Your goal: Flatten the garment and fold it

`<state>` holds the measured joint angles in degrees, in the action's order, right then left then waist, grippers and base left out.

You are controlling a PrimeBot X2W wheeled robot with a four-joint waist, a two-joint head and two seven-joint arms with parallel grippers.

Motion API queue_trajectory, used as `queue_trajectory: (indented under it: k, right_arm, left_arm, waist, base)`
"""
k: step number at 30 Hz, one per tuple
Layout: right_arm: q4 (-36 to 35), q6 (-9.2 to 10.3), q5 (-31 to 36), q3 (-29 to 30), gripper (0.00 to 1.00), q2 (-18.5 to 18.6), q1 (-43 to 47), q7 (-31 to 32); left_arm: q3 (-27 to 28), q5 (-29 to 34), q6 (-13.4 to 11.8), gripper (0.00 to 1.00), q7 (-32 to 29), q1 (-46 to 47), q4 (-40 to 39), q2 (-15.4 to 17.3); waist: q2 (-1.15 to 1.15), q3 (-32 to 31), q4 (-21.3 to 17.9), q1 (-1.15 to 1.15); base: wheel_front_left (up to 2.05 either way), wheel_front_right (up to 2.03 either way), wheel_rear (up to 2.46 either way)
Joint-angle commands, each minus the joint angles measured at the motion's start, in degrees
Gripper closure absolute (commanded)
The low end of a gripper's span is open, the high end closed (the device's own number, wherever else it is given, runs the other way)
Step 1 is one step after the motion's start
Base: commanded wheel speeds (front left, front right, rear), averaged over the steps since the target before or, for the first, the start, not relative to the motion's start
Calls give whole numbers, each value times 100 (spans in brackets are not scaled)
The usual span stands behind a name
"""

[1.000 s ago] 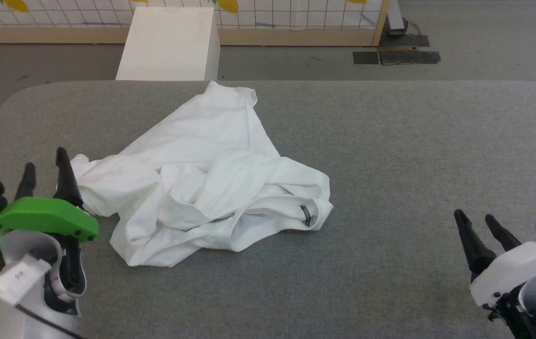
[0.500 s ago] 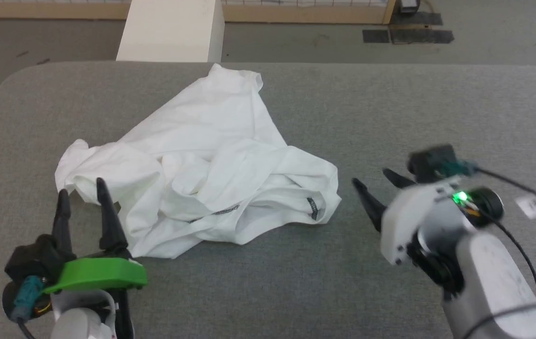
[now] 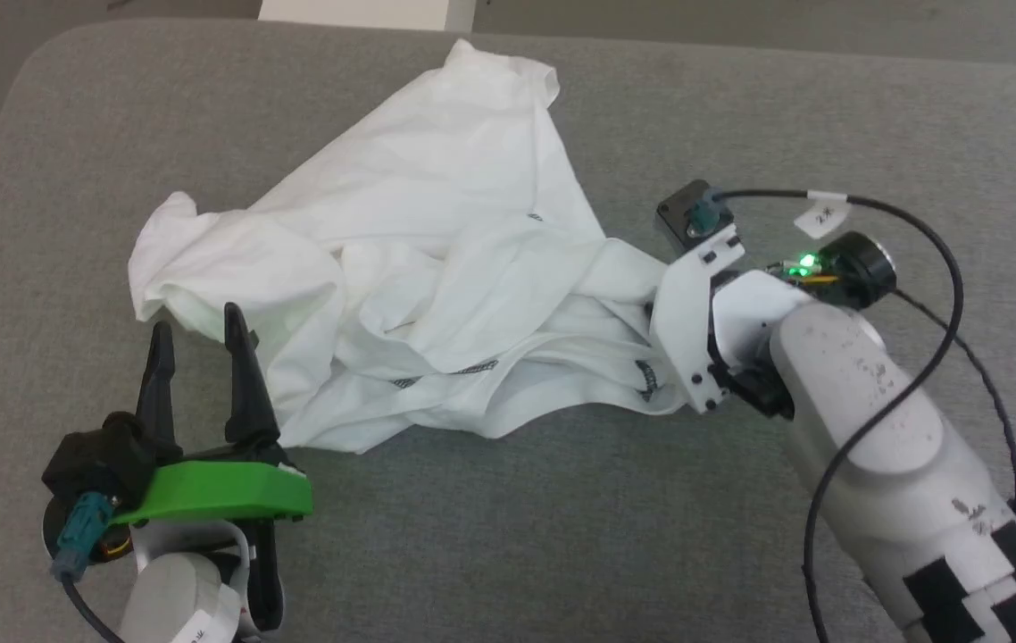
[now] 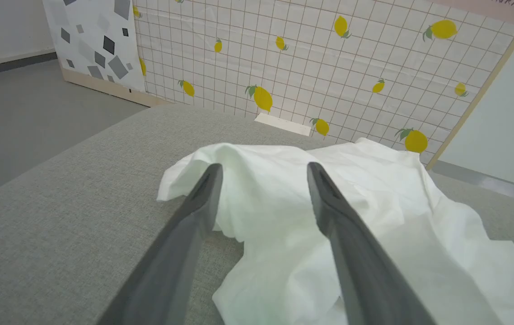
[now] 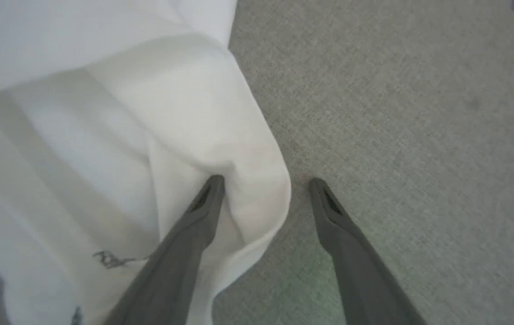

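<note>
Head view: crumpled white shirt (image 3: 437, 268) lies on a grey table (image 3: 562, 536), the left gripper (image 3: 195, 318) spread wide at its near-left edge. Right wrist view: the right gripper (image 5: 266, 179), also spread, straddles a shirt fold.

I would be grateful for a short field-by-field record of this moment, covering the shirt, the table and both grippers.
shirt: white, crumpled in a heap, not yet flattened
table: grey, fabric-covered
left gripper: jaws open, aimed at the shirt's left edge
right gripper: jaws open, astride a fold at the shirt's right edge
task stage: nothing gripped yet
</note>
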<state>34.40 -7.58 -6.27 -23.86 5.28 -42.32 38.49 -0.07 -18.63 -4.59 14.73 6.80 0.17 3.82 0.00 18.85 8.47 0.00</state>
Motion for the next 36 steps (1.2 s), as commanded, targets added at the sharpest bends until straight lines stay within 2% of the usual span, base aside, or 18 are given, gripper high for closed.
queue_trajectory:
  k: [1,4,5,6,9,10,13,16,20,25,27,30,31,36]
  right_arm:
    - [181,9,25,-79,0,22,-91,58]
    - [511,9,-157,-330,0,36,-147,202]
    - [569,9,-265,-386,73,40,-165,214]
    - [580,9,-353,-418,100,55,-184,184]
    - [497,9,-689,-281,100,182,-220,-138]
    - [302,9,-996,61,100,368,-173,-526]
    - [9,9,-1238,627,100,665,57,-882]
    - [-298,9,-1360,1334,100,931,441,-1089]
    - [-727,9,-1361,2619,100,1136,1209,-1134]
    - [-1298,9,-1084,4294,100,870,2298,-889]
    - [-1544,9,-925,4657,100,634,2632,-748]
    - [-1909,9,-778,4840,98,297,2918,-685]
    - [-2048,9,-740,4813,0,224,2983,-735]
    - [-2708,9,-560,4681,0,49,3292,-1216]
  left_arm:
    - [10,70,34,0,26,101,20,-23]
    - [43,87,55,0,27,106,38,-50]
    - [66,93,58,0,27,92,46,-56]
    - [79,100,62,0,27,82,54,-61]
    - [109,126,78,0,27,58,95,-71]
    - [129,135,122,0,27,15,138,-77]
    - [152,145,168,0,27,-54,215,-80]
    - [188,147,203,0,27,-139,266,-81]
    - [223,146,249,0,27,-259,323,-81]
    - [192,118,283,0,27,-337,376,-82]
    - [203,92,290,0,27,-346,395,-81]
    - [209,54,300,0,27,-353,435,-79]
    - [209,43,299,0,27,-350,452,-79]
    - [176,17,306,0,13,-330,523,-71]
  waist:
    - [0,164,170,0]
    - [0,166,185,0]
    - [0,143,168,0]
    - [0,126,155,0]
    - [0,-6,96,0]
    - [0,-166,15,0]
    - [0,-374,-91,0]
    - [0,-555,-208,0]
    - [0,-729,-362,0]
    - [0,-796,-472,0]
    - [0,-799,-523,0]
    - [0,-806,-580,0]
    - [0,-812,-597,0]
    - [0,-931,-595,0]
  base:
    - [0,0,0]
    - [0,0,0]
    - [0,0,0]
    - [0,0,0]
    - [0,0,0]
    - [0,0,0]
    - [0,0,0]
    - [0,0,0]
    - [0,0,0]
    - [0,0,0]
    - [0,0,0]
    - [0,0,0]
    - [0,0,0]
    - [0,0,0]
